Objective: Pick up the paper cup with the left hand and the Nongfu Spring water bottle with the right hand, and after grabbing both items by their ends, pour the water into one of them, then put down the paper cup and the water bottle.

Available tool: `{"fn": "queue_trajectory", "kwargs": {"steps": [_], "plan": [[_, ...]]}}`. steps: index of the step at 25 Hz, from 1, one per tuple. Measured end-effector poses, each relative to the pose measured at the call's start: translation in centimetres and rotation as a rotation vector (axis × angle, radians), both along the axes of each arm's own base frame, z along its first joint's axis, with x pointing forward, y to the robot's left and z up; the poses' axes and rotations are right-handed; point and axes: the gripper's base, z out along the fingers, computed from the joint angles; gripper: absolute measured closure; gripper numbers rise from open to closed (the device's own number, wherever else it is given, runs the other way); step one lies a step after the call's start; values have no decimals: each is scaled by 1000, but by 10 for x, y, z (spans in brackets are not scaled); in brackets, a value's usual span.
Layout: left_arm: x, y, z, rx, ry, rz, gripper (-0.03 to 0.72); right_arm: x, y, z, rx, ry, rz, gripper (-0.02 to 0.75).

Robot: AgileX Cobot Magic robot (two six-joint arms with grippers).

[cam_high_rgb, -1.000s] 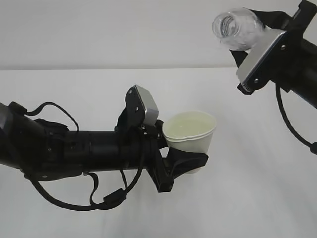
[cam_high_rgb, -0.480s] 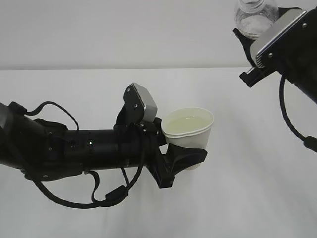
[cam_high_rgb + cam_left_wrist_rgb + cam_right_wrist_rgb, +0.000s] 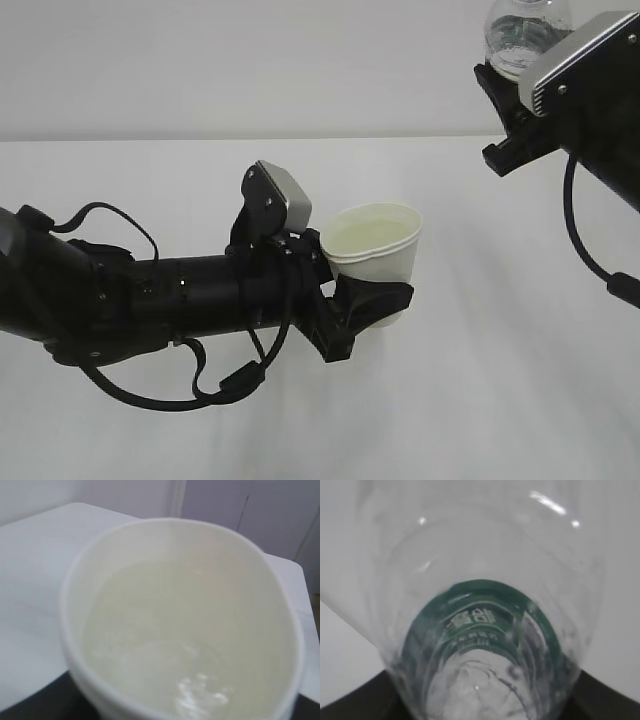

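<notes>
My left gripper (image 3: pixel 383 302) is shut on the lower part of the white paper cup (image 3: pixel 385 262), holding it upright above the table. Pale water (image 3: pixel 365 232) lies in the cup. In the left wrist view the paper cup (image 3: pixel 75 630) fills the frame, the water (image 3: pixel 170 650) glinting inside, and the fingers show only as dark corners. At the top right my right gripper (image 3: pixel 508 80) is shut on the Nongfu Spring water bottle (image 3: pixel 522 35), which stands nearly upright with its neck cut off by the frame edge. The bottle (image 3: pixel 480 625) shows its green label from the base end.
A white table (image 3: pixel 520 380) spreads under both arms and meets a plain pale wall at the back. The left arm's black cables (image 3: pixel 215 385) loop low over the table. Nothing else stands on the table in view.
The right gripper has swung the bottle from tipped toward the cup back to nearly upright, moving it up and to the right. The left arm has shifted the cup slightly left.
</notes>
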Motion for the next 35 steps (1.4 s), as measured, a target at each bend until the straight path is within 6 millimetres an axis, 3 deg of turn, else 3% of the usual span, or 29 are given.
{"fn": "queue_trajectory", "kwargs": {"steps": [7, 21, 35], "plan": [[6, 2, 2, -32, 27, 78, 258, 1, -2, 0, 121, 44, -4, 307], [17, 8, 4, -24, -48, 197, 258, 3, -7, -10, 142, 157, -67, 307], [47, 45, 4, -29, -49, 351, 258, 4, -15, -14, 216, 221, -161, 308]]}}
